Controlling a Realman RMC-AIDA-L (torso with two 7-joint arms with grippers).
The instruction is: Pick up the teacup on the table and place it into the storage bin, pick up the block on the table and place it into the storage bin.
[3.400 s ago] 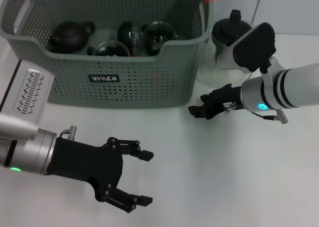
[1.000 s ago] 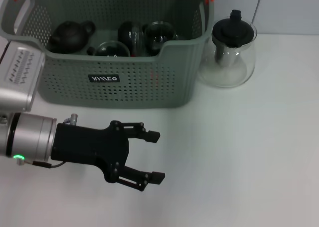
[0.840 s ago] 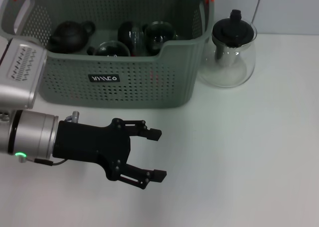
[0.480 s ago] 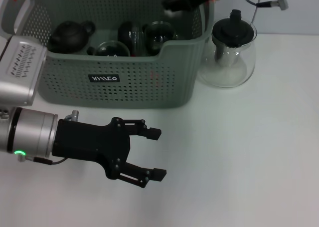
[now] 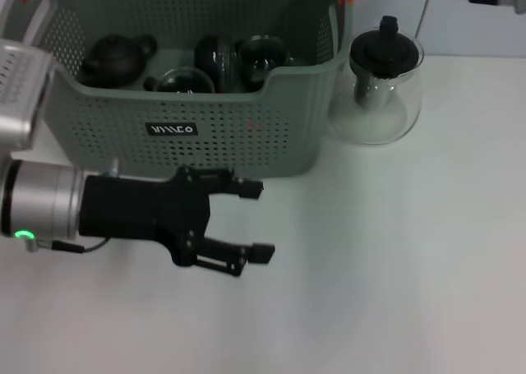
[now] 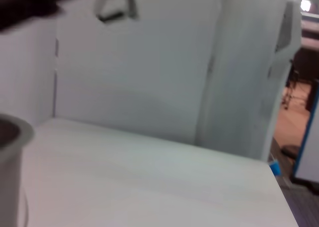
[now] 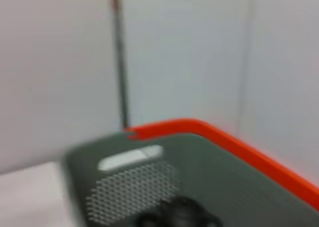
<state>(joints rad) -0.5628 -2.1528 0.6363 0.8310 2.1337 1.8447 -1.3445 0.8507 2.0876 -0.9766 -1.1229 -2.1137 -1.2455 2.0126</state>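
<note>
My left gripper (image 5: 246, 218) hangs over the white table (image 5: 394, 267), just in front of the basket's front wall, its two black fingers (image 5: 251, 188) spread apart with nothing between them. The grey-green perforated basket (image 5: 197, 136) sits toward the table's back left, with orange clips on its handles and a small black label on the front. Inside it lie a dark teapot (image 5: 115, 57) at the left end and several dark and clear glass cups (image 5: 263, 55) nearer the middle. A glass teapot with a black lid (image 5: 382, 78) stands on the table, just beside the basket's right end. My right gripper is barely seen, a dark shape at the basket's back right corner; I cannot tell how its fingers stand. My right wrist view shows the basket's orange-edged rim (image 7: 239, 147) and perforated inner wall.
</note>
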